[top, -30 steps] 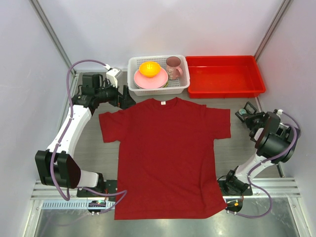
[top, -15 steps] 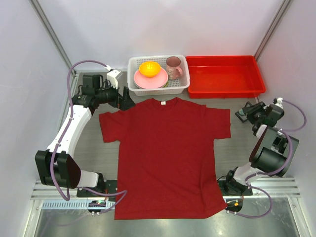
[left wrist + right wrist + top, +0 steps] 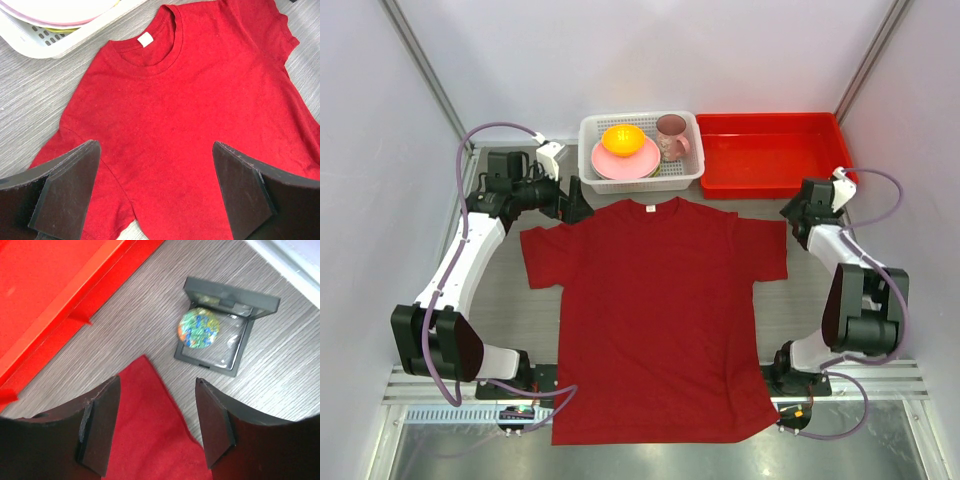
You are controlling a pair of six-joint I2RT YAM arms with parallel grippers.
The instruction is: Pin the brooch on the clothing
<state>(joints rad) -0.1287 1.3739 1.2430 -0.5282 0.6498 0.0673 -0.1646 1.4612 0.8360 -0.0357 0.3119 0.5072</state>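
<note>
The clothing, a dark red T-shirt (image 3: 660, 310), lies flat on the table with its collar toward the back. The brooch (image 3: 199, 328), a small round disc mottled green and blue, rests in an open dark box (image 3: 235, 296) on the table beside the shirt's right sleeve corner (image 3: 145, 440). My right gripper (image 3: 156, 395) hovers open above that sleeve corner, short of the box, with nothing between its fingers. It shows at the sleeve's back edge (image 3: 792, 215) from above, where the box is hidden. My left gripper (image 3: 155, 150) hangs wide open over the left shoulder (image 3: 575, 203), holding nothing.
A white basket (image 3: 588, 135) with an orange bowl, pink plate and pink cup stands behind the collar. A red tray (image 3: 775, 182) stands to its right, its rim (image 3: 75, 295) close to my right gripper. The shirt's white neck label (image 3: 146, 39) shows inside the collar.
My right arm has swung from the table's right side in toward the shirt's right sleeve, and its jaws have opened from shut. The left arm has not moved.
</note>
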